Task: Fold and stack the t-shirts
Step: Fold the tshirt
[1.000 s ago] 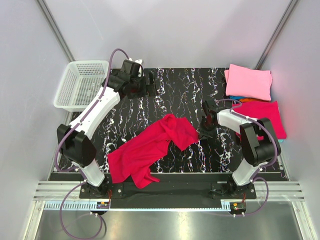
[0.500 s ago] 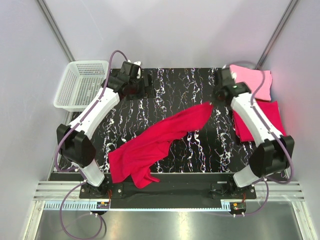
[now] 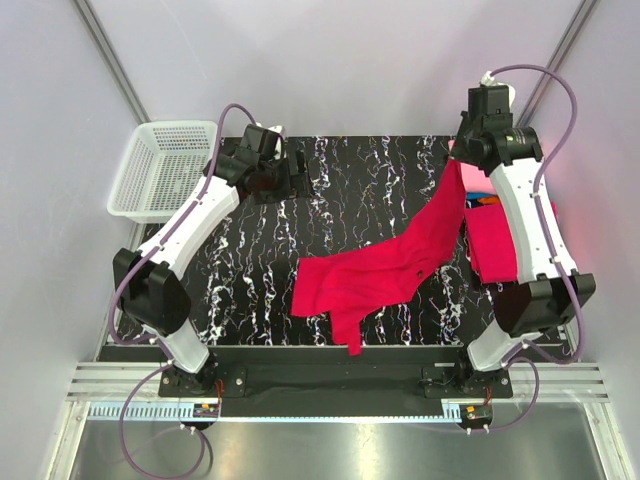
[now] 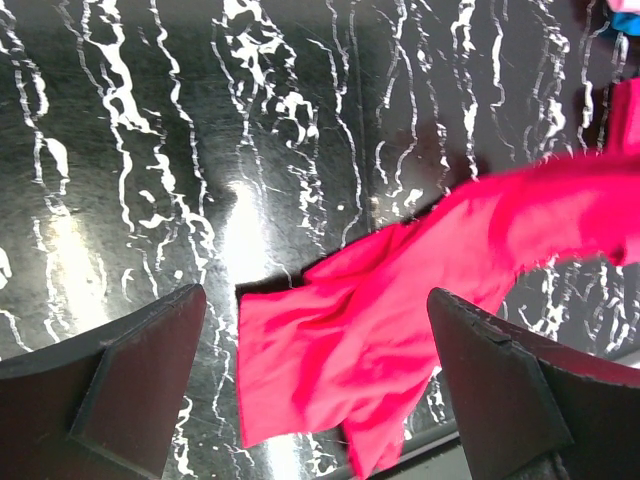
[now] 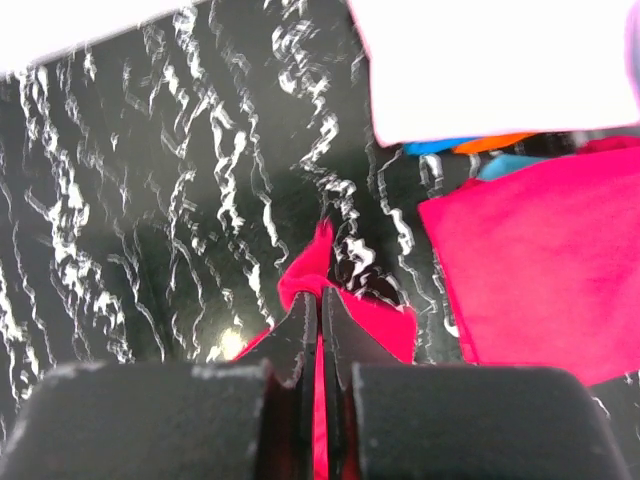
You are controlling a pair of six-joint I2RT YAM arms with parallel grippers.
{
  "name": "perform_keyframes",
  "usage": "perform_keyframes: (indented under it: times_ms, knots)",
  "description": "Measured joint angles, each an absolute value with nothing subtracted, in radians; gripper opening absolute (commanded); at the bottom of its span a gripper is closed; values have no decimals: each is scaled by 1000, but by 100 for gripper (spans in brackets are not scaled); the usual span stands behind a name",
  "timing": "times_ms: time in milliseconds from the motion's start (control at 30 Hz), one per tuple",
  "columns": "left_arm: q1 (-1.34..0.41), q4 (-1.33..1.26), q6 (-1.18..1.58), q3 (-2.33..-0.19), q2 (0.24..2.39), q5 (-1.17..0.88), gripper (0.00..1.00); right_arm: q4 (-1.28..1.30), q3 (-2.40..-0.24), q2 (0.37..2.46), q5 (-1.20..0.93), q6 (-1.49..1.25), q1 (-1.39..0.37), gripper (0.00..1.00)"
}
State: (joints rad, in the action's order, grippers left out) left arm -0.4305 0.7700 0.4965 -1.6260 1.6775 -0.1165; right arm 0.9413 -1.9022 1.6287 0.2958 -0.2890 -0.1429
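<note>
A crimson t-shirt (image 3: 385,270) is pinched at one corner by the clenched right claw (image 3: 456,163), trailing below it onto the table (image 3: 350,180); the left claw (image 3: 292,165) is spread wide, nothing gripped

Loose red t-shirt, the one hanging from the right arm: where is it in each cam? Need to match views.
Top external: the loose red t-shirt runs diagonally from the right gripper at upper right down to mid-table.
Left wrist: loose red t-shirt fills the lower right.
Right wrist: loose red t-shirt at bottom centre, pinched in the shut jaws.
Shared landmark: the black marbled tabletop, seen in all three.
</note>
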Motion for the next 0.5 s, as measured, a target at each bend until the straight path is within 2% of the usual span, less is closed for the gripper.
perform_keyframes:
  times_ms: [167, 500]
  knots:
    - [-430, 769, 507, -1626, 1683, -148, 99, 943, -1952, 1683, 138, -260, -141, 0]
    - [-430, 759, 565, -1641, 1781, -218, 99, 1008, -2354, 1711, -192, -131, -141, 0]
